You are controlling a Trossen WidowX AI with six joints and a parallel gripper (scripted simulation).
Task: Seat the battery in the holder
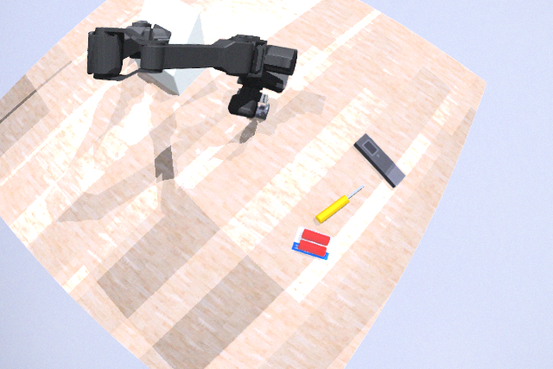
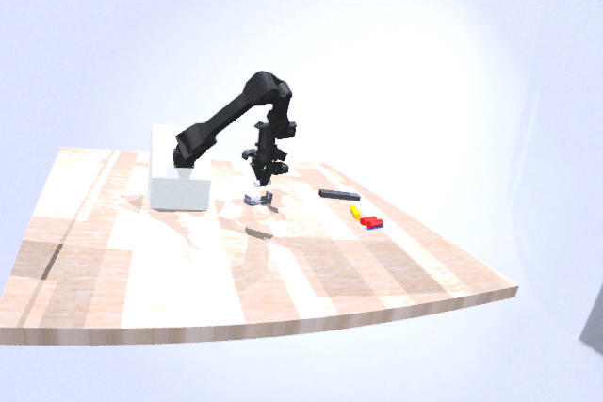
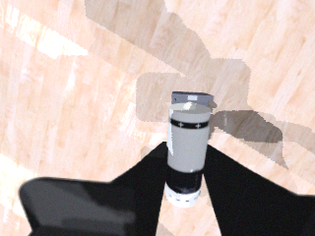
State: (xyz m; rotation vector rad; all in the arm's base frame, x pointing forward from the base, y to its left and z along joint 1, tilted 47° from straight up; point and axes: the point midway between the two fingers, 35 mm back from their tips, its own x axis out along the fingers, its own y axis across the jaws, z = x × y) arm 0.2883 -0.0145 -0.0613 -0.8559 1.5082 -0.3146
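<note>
My gripper (image 2: pixel 263 184) (image 3: pixel 184 148) is shut on the battery (image 3: pixel 188 140), a white and grey cylinder with black bands. In the wrist view its nubbed terminal end points up the picture, with plus marks below it, and its other end is between the fingers. The grey holder (image 1: pixel 263 111) (image 2: pixel 257 201) (image 3: pixel 193 98) stands on the table under the gripper. In the exterior view the battery is above the holder with a visible gap. In the wrist view only the holder's far end shows past the terminal end; the battery and fingers hide the rest, so spring and lip cannot be told apart.
A dark grey remote-like box (image 1: pixel 379 160) (image 2: pixel 339 194), a yellow-handled screwdriver (image 1: pixel 332 209) (image 2: pixel 355 212) and two red cylinders (image 1: pixel 312 247) (image 2: pixel 374 223) on a blue-edged piece lie to the right of the holder. A white block (image 1: pixel 172 3) (image 2: pixel 179 193) stands at the arm's base.
</note>
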